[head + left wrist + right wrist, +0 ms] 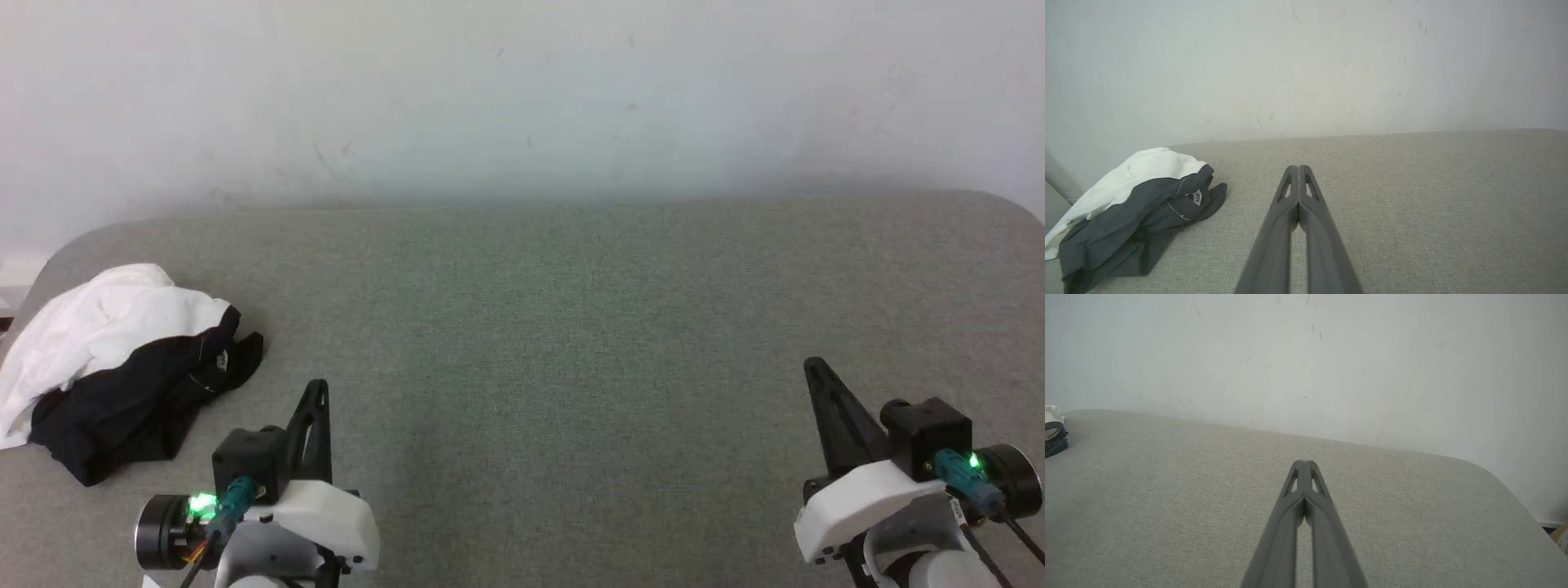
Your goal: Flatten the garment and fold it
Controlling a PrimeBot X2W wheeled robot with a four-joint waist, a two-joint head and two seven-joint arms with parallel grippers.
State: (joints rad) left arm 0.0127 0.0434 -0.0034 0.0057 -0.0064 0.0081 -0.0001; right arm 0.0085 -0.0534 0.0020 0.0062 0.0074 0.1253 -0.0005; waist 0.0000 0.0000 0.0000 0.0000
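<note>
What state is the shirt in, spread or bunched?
Bunched. The garment lies in a crumpled heap at the grey surface's left end, black fabric wadded against white.

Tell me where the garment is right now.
In the head view the garment lies bunched at the left edge of the grey surface, just beyond and left of the left gripper, apart from it.

Backed by a plain whitish wall, flecked with faint scuffs and small dark specks. Spread in front with a broad table covered in grey woven cloth, rounded at both far corners. Lit softly and evenly, with a dim band of shadow along the far edge. Past the right corner, in the right wrist view, a dark strip, too small to make out.
</note>
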